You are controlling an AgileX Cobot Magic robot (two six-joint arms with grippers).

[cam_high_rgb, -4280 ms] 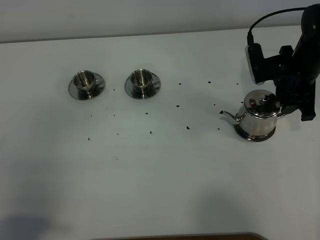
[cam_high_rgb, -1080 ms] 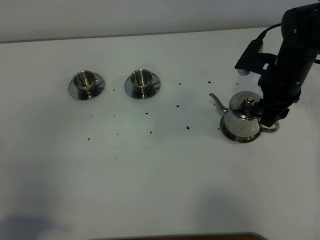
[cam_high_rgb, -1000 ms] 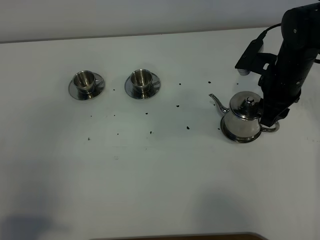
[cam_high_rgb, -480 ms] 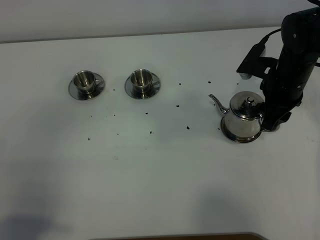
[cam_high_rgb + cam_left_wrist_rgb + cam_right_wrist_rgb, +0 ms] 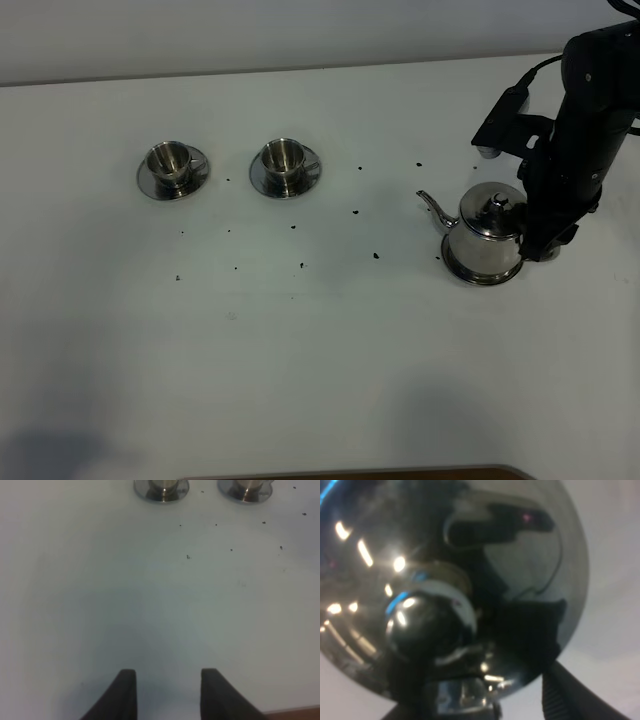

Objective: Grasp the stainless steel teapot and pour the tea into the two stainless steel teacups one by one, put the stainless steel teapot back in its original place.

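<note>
The stainless steel teapot stands upright at the right of the table, with its spout pointing left toward the cups. A shiny rim circles its foot; I cannot tell whether this is the original place. My right gripper is at the pot's handle side. The right wrist view shows the lid knob close up, and one finger stands apart from the handle joint, so the gripper is open. Two stainless steel teacups sit on saucers at the far left. My left gripper is open over bare table.
Dark specks are scattered over the white table between the cups and the pot. The table's back edge runs behind the cups. The saucers show far ahead of the left fingers.
Since the oldest frame the teapot has shifted left, its spout has swung toward the back, and the right arm has turned. In the last second the arm edged slightly left; the pot stayed put.
</note>
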